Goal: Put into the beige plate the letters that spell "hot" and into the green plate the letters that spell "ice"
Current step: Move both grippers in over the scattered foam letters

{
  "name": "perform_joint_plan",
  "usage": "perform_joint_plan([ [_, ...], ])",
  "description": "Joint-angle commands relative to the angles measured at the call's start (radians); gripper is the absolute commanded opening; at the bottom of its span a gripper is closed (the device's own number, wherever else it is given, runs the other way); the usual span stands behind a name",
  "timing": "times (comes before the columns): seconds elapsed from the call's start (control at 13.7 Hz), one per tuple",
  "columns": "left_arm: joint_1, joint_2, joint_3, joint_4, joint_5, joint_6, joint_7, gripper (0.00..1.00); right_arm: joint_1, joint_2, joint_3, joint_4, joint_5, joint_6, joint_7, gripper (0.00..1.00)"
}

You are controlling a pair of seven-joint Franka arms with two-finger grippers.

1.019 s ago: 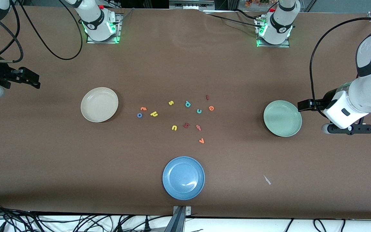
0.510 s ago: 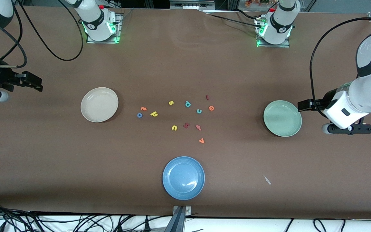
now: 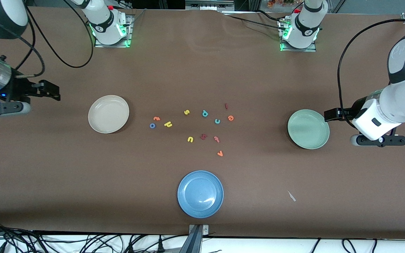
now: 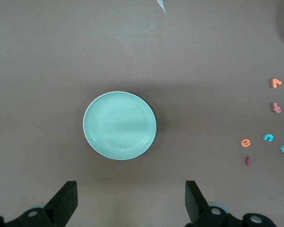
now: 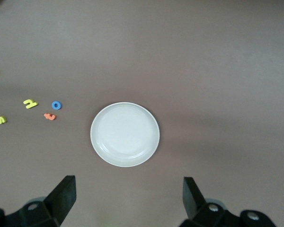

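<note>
The beige plate (image 3: 108,114) (image 5: 125,134) lies toward the right arm's end, the green plate (image 3: 308,129) (image 4: 119,125) toward the left arm's end. Between them lie the blue o (image 3: 152,125) (image 5: 56,105), orange t (image 3: 156,118), yellow h (image 3: 168,124), dark red i (image 3: 226,105), teal c (image 3: 217,121) and orange e (image 3: 230,118) (image 4: 245,142). My right gripper (image 3: 2,109) (image 5: 128,187) hangs open and empty over bare table beside the beige plate. My left gripper (image 3: 379,140) (image 4: 131,189) hangs open and empty beside the green plate.
A blue plate (image 3: 200,194) sits nearer the front camera. Other letters lie among the task's: yellow s (image 3: 186,112), yellow u (image 3: 190,139), a teal stemmed letter (image 3: 205,113), a dark red letter (image 3: 203,136), a pinkish hooked letter (image 3: 217,139), orange v (image 3: 220,153). A white scrap (image 3: 291,196) lies on the table.
The right arm has moved in from the table's end toward the beige plate. The left arm has hardly moved. No letter has shifted.
</note>
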Motion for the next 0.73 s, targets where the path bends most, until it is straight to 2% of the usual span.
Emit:
perform_joint_plan([
  [0.0,-0.029,-0.005,0.003,-0.023,-0.031,0.007,-0.001,1.00,0.041,0.054,-0.001,0.018,0.029,0.023,0.037,1.00],
  [0.29,-0.133,0.020,0.000,-0.050,-0.033,0.008,-0.157,1.00,0.106,0.157,0.009,0.015,0.038,0.144,0.071,1.00],
  [0.44,-0.179,0.029,0.000,-0.093,-0.105,0.026,-0.252,1.00,0.106,0.180,0.061,-0.027,0.040,0.233,0.123,1.00],
  [0.66,-0.249,0.028,0.000,-0.199,-0.148,0.192,-0.438,1.00,0.103,0.203,0.164,-0.104,0.026,0.365,0.319,1.00],
])
